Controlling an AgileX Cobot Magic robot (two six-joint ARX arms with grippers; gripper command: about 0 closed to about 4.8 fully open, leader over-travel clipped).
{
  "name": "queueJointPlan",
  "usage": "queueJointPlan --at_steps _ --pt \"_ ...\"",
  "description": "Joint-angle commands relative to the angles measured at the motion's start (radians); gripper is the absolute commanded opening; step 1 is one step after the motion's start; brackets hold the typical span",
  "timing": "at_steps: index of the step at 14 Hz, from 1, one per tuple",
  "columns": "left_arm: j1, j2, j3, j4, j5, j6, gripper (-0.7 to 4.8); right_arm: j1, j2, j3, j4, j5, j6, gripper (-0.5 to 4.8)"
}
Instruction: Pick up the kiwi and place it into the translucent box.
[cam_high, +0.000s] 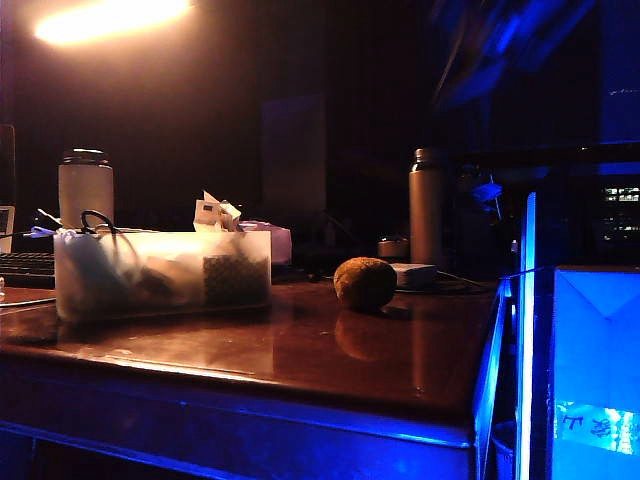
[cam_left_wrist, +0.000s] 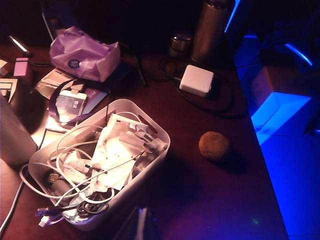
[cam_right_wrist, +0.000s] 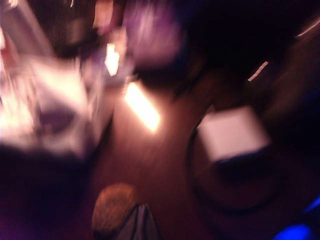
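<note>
The kiwi (cam_high: 365, 283) lies on the table (cam_high: 300, 350), right of the translucent box (cam_high: 162, 273).

kiwi (cam_left_wrist: 214, 145) on dark table (cam_left_wrist: 200, 200), apart from cable-filled translucent box (cam_left_wrist: 157, 150)

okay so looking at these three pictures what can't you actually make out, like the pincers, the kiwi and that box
- Left pincer: left wrist view, only a dark tip at the frame edge; open or shut unreadable.
- Right pincer: right wrist view, cut by the edge and motion-blurred.
- Both arms: exterior view, only a blue blur at the top.
- Translucent box contents: tangled cables, small items unidentifiable.
- Kiwi: far side hidden in exterior view.
</note>
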Motion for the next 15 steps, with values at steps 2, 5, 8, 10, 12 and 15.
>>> queueJointPlan --at_steps 2,5,8,10,12,15 --pt "-0.001 -0.004 0.006 0.008 -0.001 -0.003 -0.04 0.080 0.180 0.036 -0.004 0.027 0.039 0.91" --pt "-0.001 -0.004 0.006 0.008 -0.001 -0.003 -0.04 0.164 0.257 0.036 0.035 0.111 0.042 4.79" --pt "-0.001 -0.004 0.005 0.007 -0.001 -0.003 -0.03 0.217 0.310 0.036 0.094 0.233 0.072 4.79" --pt "-0.001 -0.004 0.005 0.007 0.002 -0.003 -0.04 0.225 0.330 0.036 0.111 0.302 0.109 4.79" --pt "-0.001 -0.004 0.005 0.007 0.002 -0.003 -0.04 0.225 0.347 0.035 0.114 0.316 0.120 4.79" --pt "-0.001 -0.004 0.005 0.006 0.002 -0.003 -0.04 0.228 0.379 0.035 0.118 0.306 0.121 4.79"
